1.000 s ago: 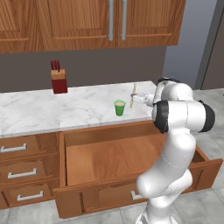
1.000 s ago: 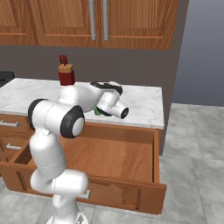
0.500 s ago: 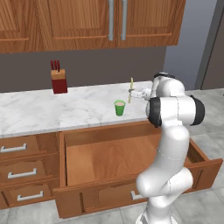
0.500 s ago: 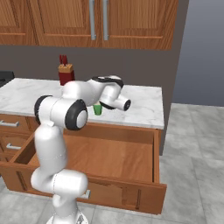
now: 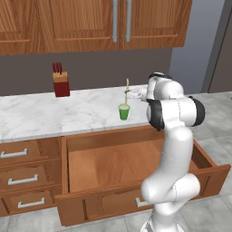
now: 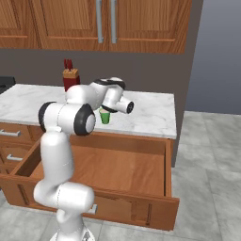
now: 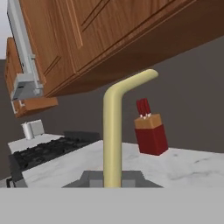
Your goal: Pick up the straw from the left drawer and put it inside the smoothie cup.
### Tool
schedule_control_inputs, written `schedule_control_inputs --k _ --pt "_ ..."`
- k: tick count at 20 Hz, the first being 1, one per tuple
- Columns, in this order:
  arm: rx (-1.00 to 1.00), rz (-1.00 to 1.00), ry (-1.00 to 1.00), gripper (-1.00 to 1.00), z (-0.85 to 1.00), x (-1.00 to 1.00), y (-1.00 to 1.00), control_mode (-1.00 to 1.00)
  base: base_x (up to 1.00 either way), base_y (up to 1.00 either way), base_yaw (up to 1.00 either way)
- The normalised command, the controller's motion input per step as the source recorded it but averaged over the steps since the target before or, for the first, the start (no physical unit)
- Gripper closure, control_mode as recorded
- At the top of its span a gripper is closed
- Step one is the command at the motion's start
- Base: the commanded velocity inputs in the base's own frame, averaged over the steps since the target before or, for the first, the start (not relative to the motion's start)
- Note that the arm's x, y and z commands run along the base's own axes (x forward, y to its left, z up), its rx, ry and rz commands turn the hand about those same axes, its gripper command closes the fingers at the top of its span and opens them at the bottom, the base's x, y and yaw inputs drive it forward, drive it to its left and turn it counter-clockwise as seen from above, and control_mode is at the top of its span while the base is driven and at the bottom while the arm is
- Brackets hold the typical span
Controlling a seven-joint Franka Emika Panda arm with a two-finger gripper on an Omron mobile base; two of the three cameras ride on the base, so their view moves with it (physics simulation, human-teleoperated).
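Observation:
The pale yellow-green straw [image 5: 127,89] stands almost upright, and my gripper [image 5: 132,94] is shut on it about halfway up. Its lower end hangs right over the small green smoothie cup [image 5: 123,111] on the marble counter; I cannot tell whether the tip is inside the rim. In the hand view the straw [image 7: 112,140] rises between my gripper's [image 7: 112,180] fingertips and bends over at the top. From the right base view the cup [image 6: 104,116] peeks out below my hand. The wide left drawer [image 5: 113,164] [image 6: 115,168] is pulled out under the counter, its wooden bottom bare.
A red knife block [image 5: 60,83] [image 6: 70,79] [image 7: 151,133] stands at the back of the counter, left of the cup. Narrow stacked drawers [image 5: 20,179] lie left of the open drawer. Wooden wall cabinets [image 5: 113,22] hang overhead. A dark stovetop [image 7: 48,151] lies beyond the counter's far end.
My gripper has carried the straw leftward along the counter, from right of the cup to over it. The cup and drawer have stayed put.

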Motion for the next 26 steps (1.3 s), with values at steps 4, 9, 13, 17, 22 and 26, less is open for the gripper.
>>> schedule_control_inputs --k 4,9,13,17,22,26 --pt "0.00 0.00 -0.02 1.00 -0.02 0.27 0.07 -1.00 0.00 0.00 0.00" --pt "0.00 0.00 -0.02 1.00 -0.07 0.21 0.00 -1.00 0.00 0.00 0.00" --pt "0.00 0.00 -0.03 1.00 -0.11 0.12 0.00 -1.00 0.00 0.00 0.00" --pt "-0.01 0.00 -0.01 1.00 -0.11 0.04 -0.06 -1.00 0.00 0.00 0.00" --pt "-0.03 0.00 0.00 1.00 -0.12 0.00 -0.15 -1.00 0.00 0.00 0.00" --pt "-0.04 0.00 0.00 1.00 -0.13 0.00 -0.12 -1.00 0.00 0.00 0.00"
